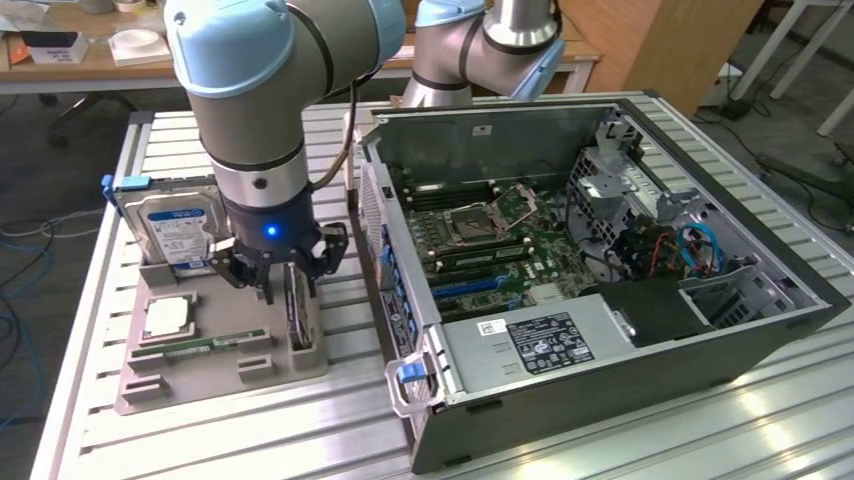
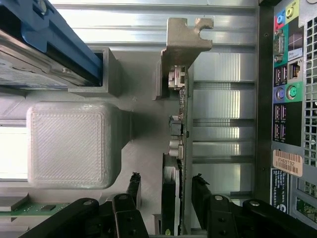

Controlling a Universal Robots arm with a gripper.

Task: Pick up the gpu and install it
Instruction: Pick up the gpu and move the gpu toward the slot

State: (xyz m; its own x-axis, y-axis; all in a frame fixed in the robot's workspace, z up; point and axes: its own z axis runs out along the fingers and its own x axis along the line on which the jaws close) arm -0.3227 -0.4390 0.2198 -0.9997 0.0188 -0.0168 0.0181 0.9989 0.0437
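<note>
Insp. note: your black two-finger gripper has its jaws apart, straddling the thin dark gpu card w/ silver end bracket, not clamped. The gpu stands on edge in the grey plastic parts holder. Judged: pick-up not done, install outstanding.

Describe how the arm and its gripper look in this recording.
The arm is a thick silver-grey tube with rounded light-blue joint caps. A black cable runs down beside it. The gripper is black, with a small glowing blue light on its body and slim black linkage fingers.
</note>
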